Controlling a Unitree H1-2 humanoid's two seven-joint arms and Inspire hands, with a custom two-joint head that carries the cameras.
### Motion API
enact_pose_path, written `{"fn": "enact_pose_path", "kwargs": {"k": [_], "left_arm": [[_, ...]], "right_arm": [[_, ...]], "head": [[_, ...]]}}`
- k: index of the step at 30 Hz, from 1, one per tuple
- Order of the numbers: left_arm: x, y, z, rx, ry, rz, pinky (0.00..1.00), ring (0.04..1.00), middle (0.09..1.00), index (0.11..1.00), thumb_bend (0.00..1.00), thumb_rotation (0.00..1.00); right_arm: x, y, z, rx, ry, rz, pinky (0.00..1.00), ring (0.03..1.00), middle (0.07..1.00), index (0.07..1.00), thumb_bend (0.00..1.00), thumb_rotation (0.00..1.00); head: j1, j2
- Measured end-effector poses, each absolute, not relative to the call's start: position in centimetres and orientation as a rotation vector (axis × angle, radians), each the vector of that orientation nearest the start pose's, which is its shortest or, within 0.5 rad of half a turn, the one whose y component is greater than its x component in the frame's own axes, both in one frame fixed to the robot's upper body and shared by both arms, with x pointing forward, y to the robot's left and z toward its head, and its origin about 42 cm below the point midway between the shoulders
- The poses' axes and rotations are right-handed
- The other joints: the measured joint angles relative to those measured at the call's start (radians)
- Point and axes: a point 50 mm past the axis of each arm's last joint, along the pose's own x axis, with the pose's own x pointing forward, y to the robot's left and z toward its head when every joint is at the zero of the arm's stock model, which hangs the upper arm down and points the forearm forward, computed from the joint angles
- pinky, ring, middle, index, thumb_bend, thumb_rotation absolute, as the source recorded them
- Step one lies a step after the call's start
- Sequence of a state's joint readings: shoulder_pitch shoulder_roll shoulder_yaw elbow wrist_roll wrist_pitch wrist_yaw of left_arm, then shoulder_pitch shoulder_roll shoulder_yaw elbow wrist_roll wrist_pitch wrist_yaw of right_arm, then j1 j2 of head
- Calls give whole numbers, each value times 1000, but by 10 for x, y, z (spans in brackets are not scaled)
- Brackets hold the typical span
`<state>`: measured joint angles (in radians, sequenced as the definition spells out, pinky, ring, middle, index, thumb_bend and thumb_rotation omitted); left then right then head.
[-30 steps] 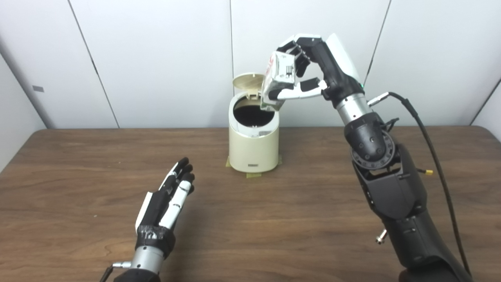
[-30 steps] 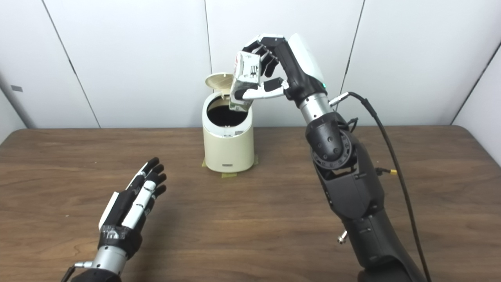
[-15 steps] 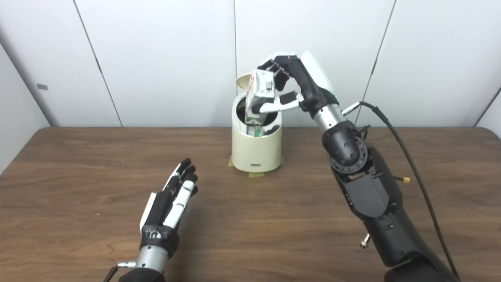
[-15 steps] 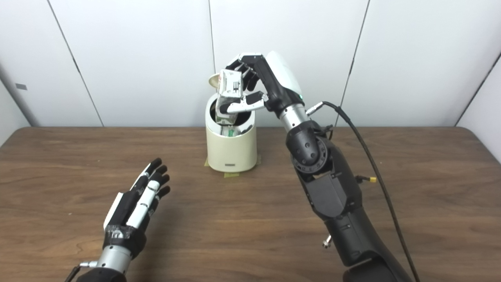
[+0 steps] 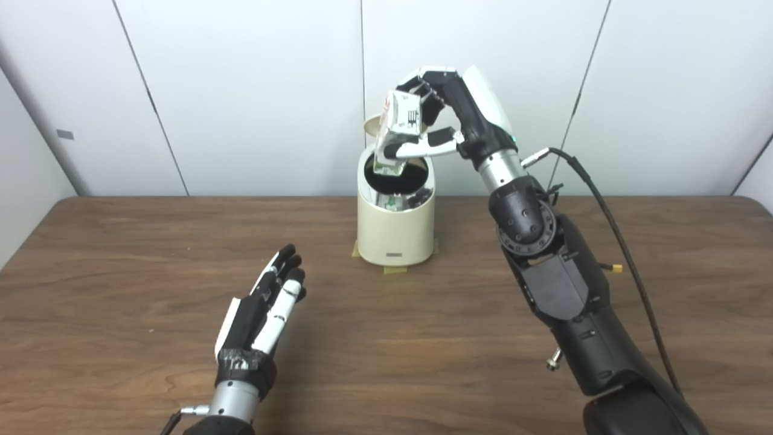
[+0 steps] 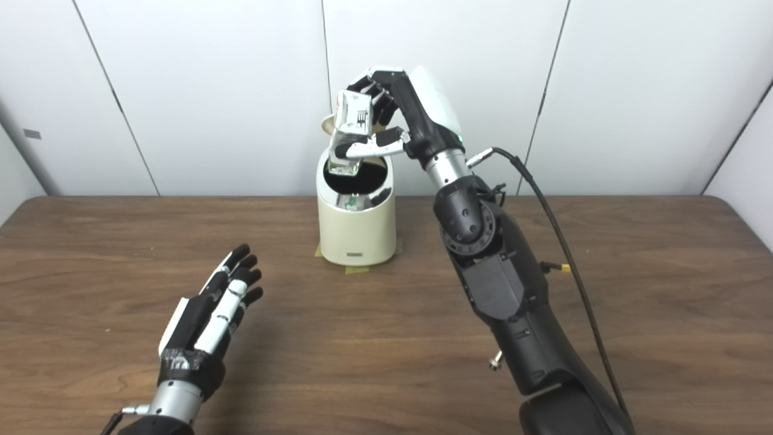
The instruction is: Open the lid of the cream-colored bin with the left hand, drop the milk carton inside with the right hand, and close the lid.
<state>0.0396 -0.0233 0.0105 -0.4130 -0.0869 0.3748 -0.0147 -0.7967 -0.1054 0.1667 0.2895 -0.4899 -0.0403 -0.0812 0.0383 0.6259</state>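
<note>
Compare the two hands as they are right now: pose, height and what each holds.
The right hand is raised above the cream bin, shut on the milk carton. The left hand sits low over the table, open and empty, fingers straight. Both are black and white.

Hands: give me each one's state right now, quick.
Left hand: open, holding nothing, over the table.
Right hand: shut on the milk carton, above the open cream-colored bin.
</note>
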Motion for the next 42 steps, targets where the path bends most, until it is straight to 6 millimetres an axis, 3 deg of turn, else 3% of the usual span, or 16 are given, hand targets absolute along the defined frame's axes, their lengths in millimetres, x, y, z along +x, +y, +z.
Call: {"fn": "enact_pose_path", "kwargs": {"k": [6, 11, 13, 15, 27, 42], "left_arm": [[261, 207, 172, -90, 0, -32, 926, 945, 945, 947, 449, 609], [261, 210, 172, -78, 0, -30, 939, 941, 942, 939, 434, 610], [261, 210, 172, -77, 0, -30, 934, 936, 937, 933, 424, 612], [261, 211, 172, -74, 0, -30, 932, 935, 937, 930, 438, 611], [260, 211, 173, -74, -3, -32, 920, 940, 940, 932, 453, 614], [260, 211, 173, -74, -3, -31, 908, 932, 935, 924, 454, 599]], "right_arm": [[475, -134, 325, -734, -669, 110, 391, 406, 486, 520, 518, 0], [467, -134, 327, -849, -767, 138, 479, 427, 481, 503, 521, 0], [464, -135, 327, -876, -789, 140, 407, 409, 495, 512, 518, 0], [461, -136, 325, -894, -805, 146, 394, 407, 498, 510, 518, 0], [455, -136, 315, -933, -896, 138, 402, 408, 505, 508, 517, 0], [461, -140, 296, -922, -986, 88, 414, 411, 507, 516, 516, 0]], "head": [[-3, 5], [-5, 9], [-6, 9], [-6, 11], [-8, 14], [-8, 12]]}}
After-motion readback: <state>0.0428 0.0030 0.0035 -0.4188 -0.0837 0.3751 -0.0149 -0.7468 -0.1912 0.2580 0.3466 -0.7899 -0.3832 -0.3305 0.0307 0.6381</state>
